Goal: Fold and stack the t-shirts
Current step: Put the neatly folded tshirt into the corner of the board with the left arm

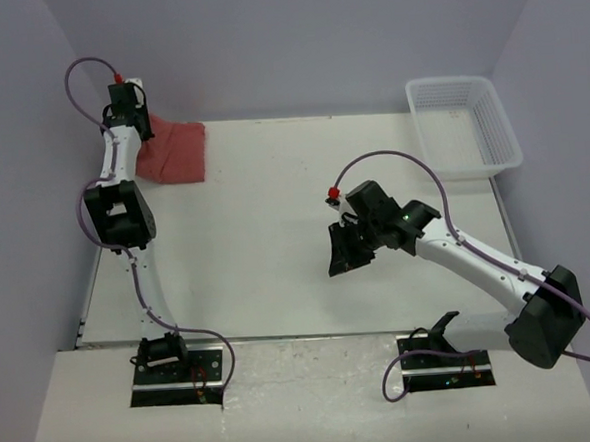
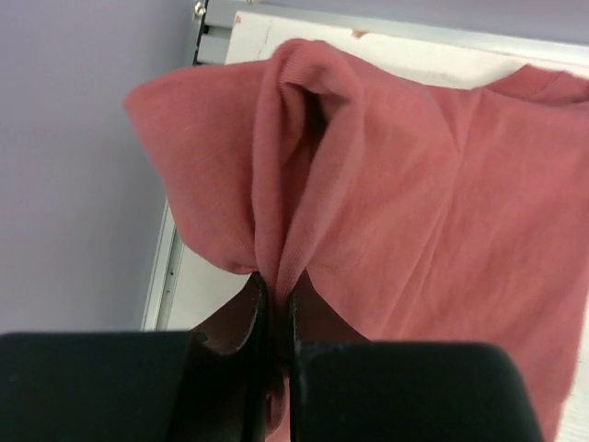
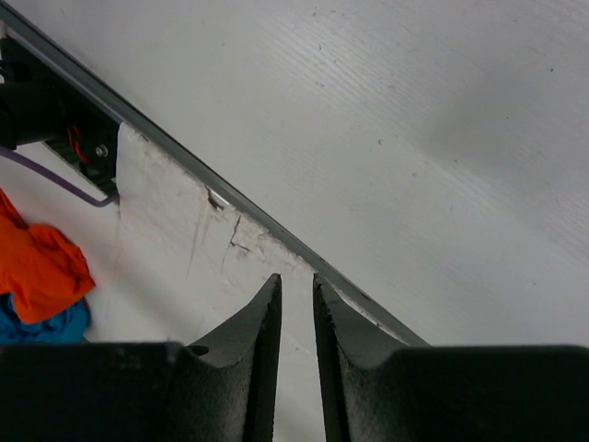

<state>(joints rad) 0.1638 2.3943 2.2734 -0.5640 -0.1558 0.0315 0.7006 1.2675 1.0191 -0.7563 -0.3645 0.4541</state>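
A brick-red t-shirt lies folded at the far left corner of the white table. My left gripper is over its left edge. In the left wrist view it is shut on a pinched fold of the shirt, and the cloth rises in a ridge from the jaws. My right gripper hangs over the middle of the table, far from the shirt. In the right wrist view it is empty, its jaws nearly together with a thin gap.
A white mesh basket stands at the far right corner. The table's left edge rail runs close beside the shirt. Orange and blue cloth lies beyond the table's near edge in the right wrist view.
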